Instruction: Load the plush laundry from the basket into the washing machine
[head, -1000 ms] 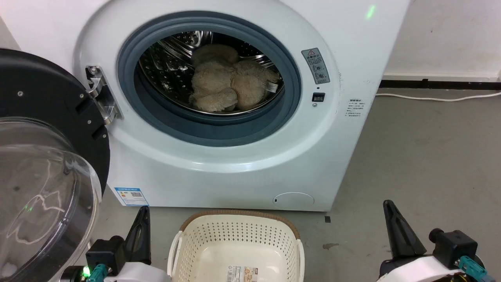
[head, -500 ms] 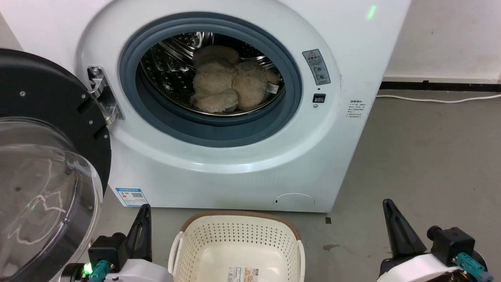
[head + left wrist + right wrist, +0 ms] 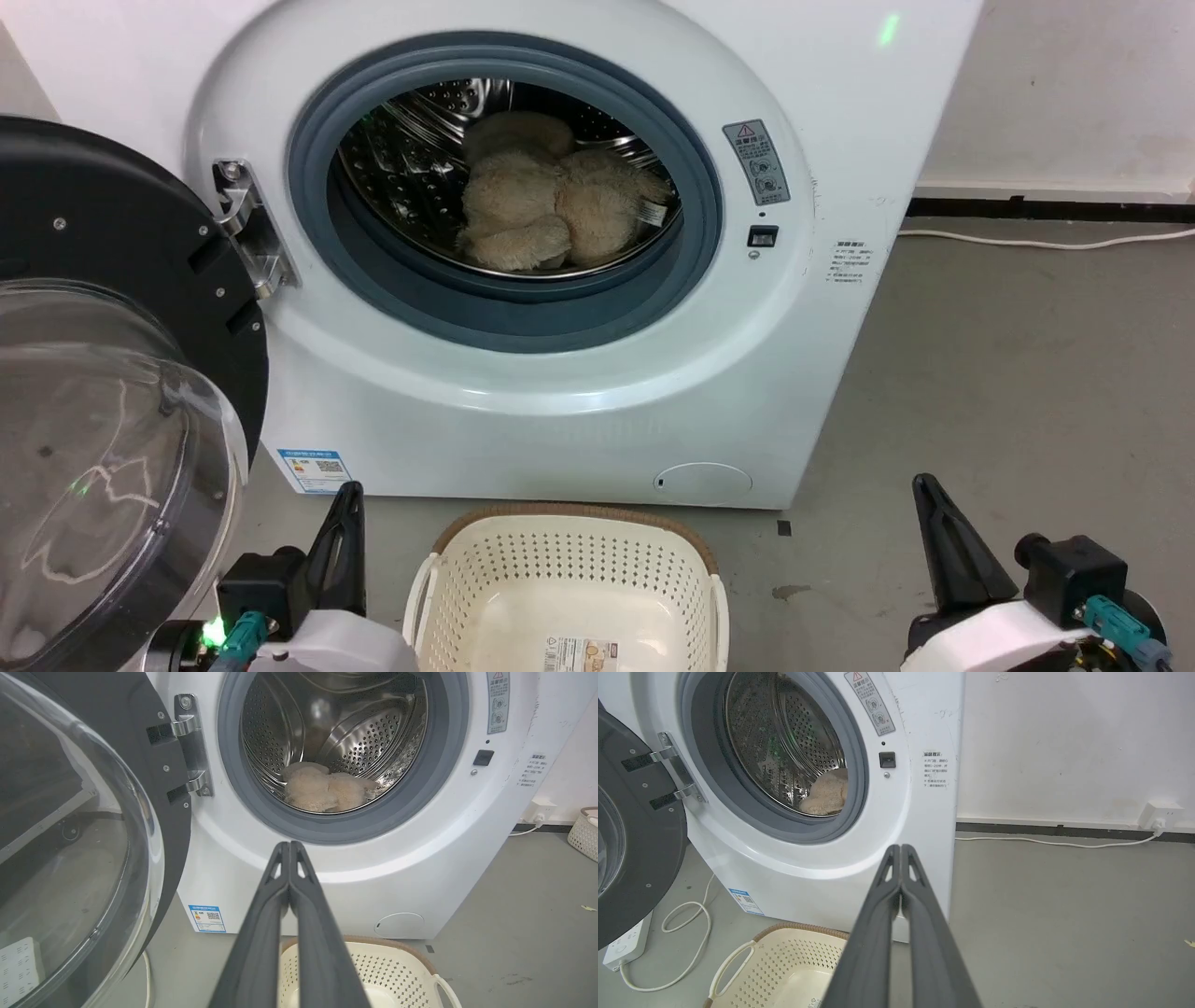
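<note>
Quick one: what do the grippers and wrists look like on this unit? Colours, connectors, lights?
The left gripper and right gripper match: two long dark grey fingers tapering to a point, with slim cut-outs near the tips. Each sits on a white wrist shell carrying a black box-shaped module with a teal connector. A green light glows at the left wrist.

washer (image 3: pixel 560 411) front: warning-triangle sticker (image 3: pixel 755 161) | QR label (image 3: pixel 317 469) low-L | side print (image 3: pixel 848 263) prob. Chinese, illegible

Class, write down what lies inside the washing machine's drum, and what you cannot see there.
The plush laundry lies on the floor of the drum, its white tag showing. Its underside and the drum wall behind it are covered.
</note>
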Controlling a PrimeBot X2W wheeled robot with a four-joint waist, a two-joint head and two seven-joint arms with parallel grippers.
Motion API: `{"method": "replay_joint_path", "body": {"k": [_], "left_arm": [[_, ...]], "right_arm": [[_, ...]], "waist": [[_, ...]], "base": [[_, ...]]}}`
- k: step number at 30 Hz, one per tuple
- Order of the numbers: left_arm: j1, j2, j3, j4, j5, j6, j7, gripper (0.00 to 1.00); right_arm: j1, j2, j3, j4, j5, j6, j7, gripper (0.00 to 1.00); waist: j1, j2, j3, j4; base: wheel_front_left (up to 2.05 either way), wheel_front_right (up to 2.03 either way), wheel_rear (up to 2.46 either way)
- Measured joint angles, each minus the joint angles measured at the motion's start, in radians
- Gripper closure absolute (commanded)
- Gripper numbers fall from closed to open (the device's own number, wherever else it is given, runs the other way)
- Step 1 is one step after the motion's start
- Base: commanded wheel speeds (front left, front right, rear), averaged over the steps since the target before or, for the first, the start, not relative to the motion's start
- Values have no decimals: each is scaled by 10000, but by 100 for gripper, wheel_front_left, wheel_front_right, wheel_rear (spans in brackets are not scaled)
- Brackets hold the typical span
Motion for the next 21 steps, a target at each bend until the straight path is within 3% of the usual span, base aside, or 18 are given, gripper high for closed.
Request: {"method": "replay_joint_path", "body": {"k": [21], "left_arm": [[-32, -36, -19, -215, 284, 84, 435, 100]], "right_arm": [[-35, 0, -61, -178, -451, 0, 435, 100]], "waist": [[0, 0, -64, 40]], "base": [[0, 0, 0]]}}
